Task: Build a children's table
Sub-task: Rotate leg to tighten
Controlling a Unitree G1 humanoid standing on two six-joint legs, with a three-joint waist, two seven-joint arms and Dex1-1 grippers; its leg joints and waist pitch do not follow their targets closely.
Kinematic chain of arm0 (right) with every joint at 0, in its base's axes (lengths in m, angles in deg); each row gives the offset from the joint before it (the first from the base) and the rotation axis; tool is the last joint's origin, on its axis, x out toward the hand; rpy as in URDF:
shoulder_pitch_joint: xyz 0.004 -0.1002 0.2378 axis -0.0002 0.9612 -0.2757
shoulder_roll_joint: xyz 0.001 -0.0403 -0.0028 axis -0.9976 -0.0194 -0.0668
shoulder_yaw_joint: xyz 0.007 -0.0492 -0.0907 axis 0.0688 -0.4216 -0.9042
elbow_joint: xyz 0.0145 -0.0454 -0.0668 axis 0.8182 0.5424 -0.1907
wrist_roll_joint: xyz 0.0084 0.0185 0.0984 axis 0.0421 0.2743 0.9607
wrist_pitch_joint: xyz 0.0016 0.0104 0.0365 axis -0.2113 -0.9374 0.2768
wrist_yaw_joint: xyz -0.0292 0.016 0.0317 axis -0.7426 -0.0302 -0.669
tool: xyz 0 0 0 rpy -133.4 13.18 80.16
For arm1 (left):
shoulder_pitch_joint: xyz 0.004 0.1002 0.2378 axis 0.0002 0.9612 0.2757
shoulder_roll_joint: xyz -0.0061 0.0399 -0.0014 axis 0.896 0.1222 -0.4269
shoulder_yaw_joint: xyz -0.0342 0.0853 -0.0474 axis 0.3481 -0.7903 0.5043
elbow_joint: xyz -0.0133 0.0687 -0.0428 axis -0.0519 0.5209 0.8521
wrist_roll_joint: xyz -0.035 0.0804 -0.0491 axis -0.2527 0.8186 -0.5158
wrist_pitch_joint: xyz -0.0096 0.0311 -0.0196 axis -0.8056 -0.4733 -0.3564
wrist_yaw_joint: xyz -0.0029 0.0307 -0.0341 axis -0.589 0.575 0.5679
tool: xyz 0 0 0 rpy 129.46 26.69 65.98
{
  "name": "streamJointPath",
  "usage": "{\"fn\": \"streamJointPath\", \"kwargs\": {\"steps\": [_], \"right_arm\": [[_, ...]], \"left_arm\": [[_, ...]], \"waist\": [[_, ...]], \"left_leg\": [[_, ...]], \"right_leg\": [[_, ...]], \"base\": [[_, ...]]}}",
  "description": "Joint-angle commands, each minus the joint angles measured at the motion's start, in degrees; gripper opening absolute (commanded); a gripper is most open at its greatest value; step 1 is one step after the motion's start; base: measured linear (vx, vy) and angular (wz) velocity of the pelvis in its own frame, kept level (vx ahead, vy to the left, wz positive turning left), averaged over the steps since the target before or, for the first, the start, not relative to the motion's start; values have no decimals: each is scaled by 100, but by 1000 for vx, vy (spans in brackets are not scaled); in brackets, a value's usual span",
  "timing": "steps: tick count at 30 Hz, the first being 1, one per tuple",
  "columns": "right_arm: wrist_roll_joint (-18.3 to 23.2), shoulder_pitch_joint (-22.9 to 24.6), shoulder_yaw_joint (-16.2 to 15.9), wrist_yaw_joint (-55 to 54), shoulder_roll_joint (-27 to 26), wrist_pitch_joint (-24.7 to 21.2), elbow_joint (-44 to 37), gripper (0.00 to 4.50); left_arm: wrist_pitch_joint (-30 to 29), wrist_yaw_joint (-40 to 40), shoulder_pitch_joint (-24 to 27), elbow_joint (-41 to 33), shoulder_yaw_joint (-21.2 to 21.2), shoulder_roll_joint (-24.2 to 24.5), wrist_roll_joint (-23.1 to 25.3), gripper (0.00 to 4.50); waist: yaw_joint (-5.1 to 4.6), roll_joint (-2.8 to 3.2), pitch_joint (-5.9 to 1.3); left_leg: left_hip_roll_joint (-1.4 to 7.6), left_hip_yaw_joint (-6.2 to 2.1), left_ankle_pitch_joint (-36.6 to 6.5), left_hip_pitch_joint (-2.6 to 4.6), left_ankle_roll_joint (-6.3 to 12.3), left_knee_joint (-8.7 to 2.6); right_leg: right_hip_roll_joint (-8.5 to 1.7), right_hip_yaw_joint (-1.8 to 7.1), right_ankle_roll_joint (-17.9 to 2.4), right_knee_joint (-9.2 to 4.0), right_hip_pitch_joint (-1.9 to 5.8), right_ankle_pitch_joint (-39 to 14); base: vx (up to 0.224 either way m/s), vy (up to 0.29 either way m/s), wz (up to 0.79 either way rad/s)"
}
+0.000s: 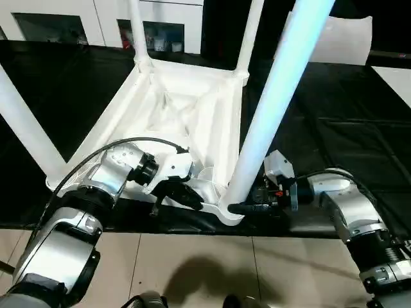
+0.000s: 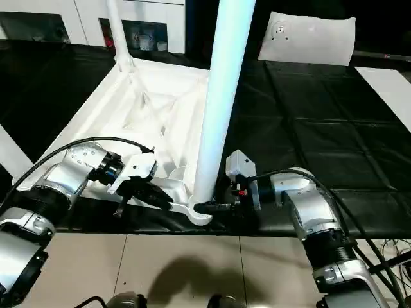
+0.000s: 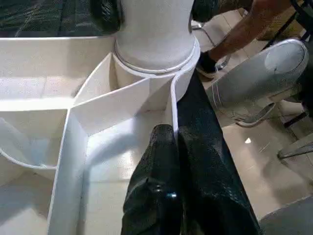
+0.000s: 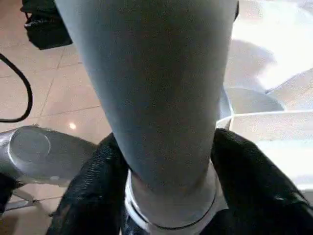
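Left eye view: white tabletop (image 1: 183, 112) lying upside down on black mat (image 1: 334, 115), ribbed underside up, raised rim all round, near edge at mat's front border above tiled floor (image 1: 192, 263). Four white tube legs standing up from corner sockets: near-right leg (image 1: 276, 96) thick and tall in front, near-left leg (image 1: 22, 128) leaning out toward the left, two far legs (image 1: 138, 29) at the back corners. Left gripper (image 1: 183, 192) on the near rim just left of the near-right socket, black fingers clenched on the rim. Right gripper (image 1: 247, 207) at the base of the near-right leg, fingers grasping it on both sides. White glass-door cabinets (image 1: 154, 25) behind. Right eye view: same layout; flat white sheet (image 2: 308, 38) with small mark lying on mat well beyond the tabletop, to the right. Left wrist view: black fingers (image 3: 186, 186) pressed together over a thin upright wall of the tabletop, close to the round socket (image 3: 156, 63) with leg seated in it; inner ribs meeting the socket at angles; a person's leg (image 3: 239, 34) on the floor beyond the edge. Right wrist view: leg rising up the middle, a black finger (image 4: 98, 191) either side of its base touching it, ringed socket collar (image 4: 171, 215) just below, tabletop ribs off to one side.
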Motion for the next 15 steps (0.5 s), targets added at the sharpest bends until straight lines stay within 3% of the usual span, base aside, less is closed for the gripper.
{"fn": "streamJointPath", "kwargs": {"steps": [1,9,15], "right_arm": [[71,-86,-10,93,42,44,-6,233],[174,7,-21,141,2,-55,-95,198],[434,305,144,-418,-299,-654,-589,198]], "left_arm": [[144,262,-77,-13,-257,-24,98,0],[150,262,-112,74,-274,-19,68,0],[-252,-352,-128,136,-13,-265,46,0]], "waist": [[-17,-2,-459],[-13,3,-470],[3,23,-465]], "left_leg": [[267,-21,-887,63,430,-370],[262,-22,-842,57,427,-364],[272,-22,-858,72,399,-373]], "right_leg": [[-388,361,-1230,-289,381,-1325],[-384,360,-1234,-278,392,-1257],[-380,362,-1250,-284,383,-1222]], "base": [[0,0,0],[0,0,0],[0,0,0]]}}
